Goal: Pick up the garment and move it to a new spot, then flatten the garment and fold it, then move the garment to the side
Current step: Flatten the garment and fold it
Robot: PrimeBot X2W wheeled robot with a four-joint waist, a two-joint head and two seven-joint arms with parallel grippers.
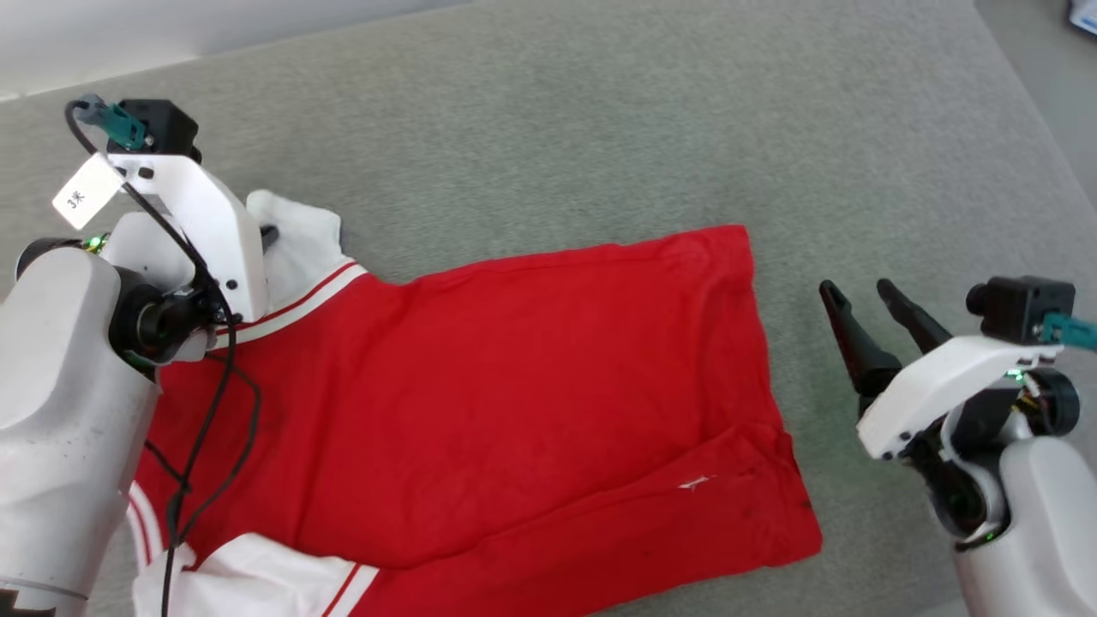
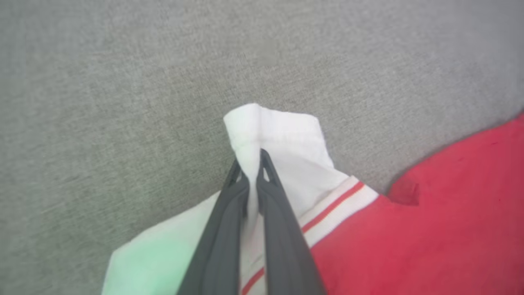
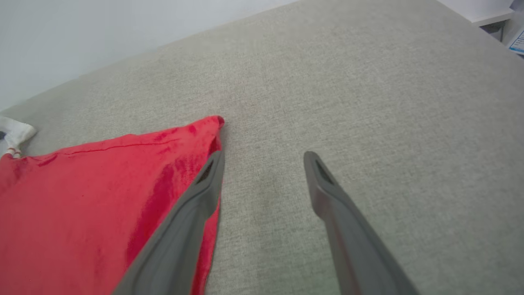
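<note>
The left gripper [image 2: 249,164] pinches the white short sleeve [image 2: 286,135] of the red jersey shirt [image 1: 514,368]; the right gripper [image 1: 860,293] hangs spread. Best to pull the sleeve outward, low and slow.

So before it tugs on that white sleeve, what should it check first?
1. Left tool shut on the white sleeve: ok.
2. Right tool open and holding nothing: ok.
3. Right tool apart from the garment: ok, going by the head view.
4. Garment lying flat: not ok; a fold runs along its near edge and the sleeve is bunched.
5. Black cable on the left arm free of the cloth: cannot tell.
</note>
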